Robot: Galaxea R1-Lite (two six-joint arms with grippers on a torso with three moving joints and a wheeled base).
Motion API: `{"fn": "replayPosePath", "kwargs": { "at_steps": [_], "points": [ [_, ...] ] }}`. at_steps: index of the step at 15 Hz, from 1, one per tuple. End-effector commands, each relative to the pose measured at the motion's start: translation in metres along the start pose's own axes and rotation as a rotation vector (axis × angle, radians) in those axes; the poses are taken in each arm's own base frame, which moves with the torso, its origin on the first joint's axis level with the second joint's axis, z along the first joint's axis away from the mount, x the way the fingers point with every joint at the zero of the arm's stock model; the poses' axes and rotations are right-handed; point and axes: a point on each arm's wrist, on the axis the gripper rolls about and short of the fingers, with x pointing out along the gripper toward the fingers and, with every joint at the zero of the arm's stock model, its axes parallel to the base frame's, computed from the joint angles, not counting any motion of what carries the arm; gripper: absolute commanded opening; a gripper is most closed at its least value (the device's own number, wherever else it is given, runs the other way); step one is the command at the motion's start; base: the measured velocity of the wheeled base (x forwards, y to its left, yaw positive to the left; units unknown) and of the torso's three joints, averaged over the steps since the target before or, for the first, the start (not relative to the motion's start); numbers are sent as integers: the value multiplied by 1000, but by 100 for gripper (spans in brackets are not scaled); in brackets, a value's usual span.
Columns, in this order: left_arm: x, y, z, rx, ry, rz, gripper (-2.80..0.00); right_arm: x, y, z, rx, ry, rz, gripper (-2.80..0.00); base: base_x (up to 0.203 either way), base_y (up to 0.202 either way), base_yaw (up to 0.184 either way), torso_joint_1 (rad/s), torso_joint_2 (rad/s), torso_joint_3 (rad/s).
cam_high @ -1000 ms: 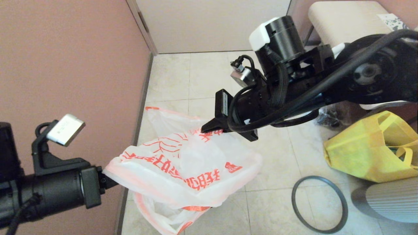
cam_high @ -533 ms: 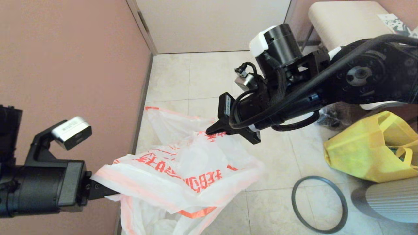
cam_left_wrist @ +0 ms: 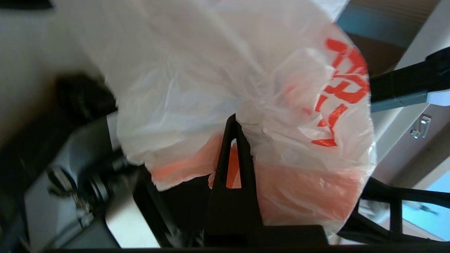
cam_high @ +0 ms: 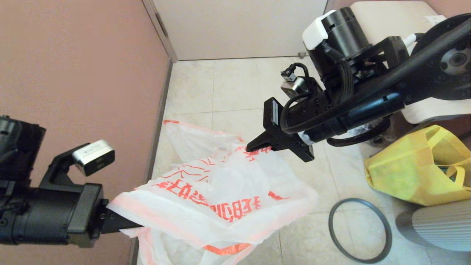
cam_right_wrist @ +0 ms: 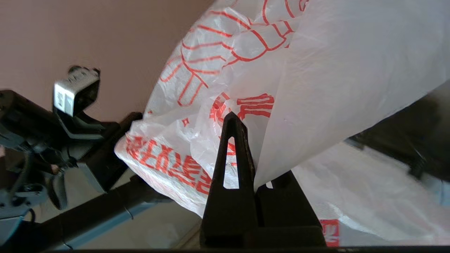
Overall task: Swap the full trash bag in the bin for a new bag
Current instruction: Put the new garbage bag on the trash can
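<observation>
While the new bag (cam_high: pixel 217 198) hangs stretched above the floor, I have my left hand (cam_high: pixel 123 225) clenched on its near orange edge and my right hand (cam_high: pixel 254 146) clenched on its far edge; the grey hoop (cam_high: pixel 360 230) lies right of the bag.

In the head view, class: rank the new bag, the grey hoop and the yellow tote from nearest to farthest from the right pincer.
1. The new bag: pinched in the right pincer itself.
2. The grey hoop: on the floor, lower right.
3. The yellow tote: far right, by the chair; close to the hoop's distance, so these two are uncertain.
</observation>
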Motion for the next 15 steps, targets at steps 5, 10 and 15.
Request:
{"fn": "replayPosePath", "kwargs": {
  "at_steps": [5, 10, 15],
  "points": [
    [1, -1, 2, -64, 58, 20, -280, -2, -3, -4, 58, 31, -36, -280, 0, 0, 0, 0, 0, 0],
    [12, 35, 12, -119, 70, 112, -280, 42, -31, 12, 99, 49, -97, -280, 0, 0, 0, 0, 0, 0],
    [-8, 76, 7, -138, -10, 187, -280, 92, -54, 25, -39, 40, -93, -280, 0, 0, 0, 0, 0, 0]
  ]
}}
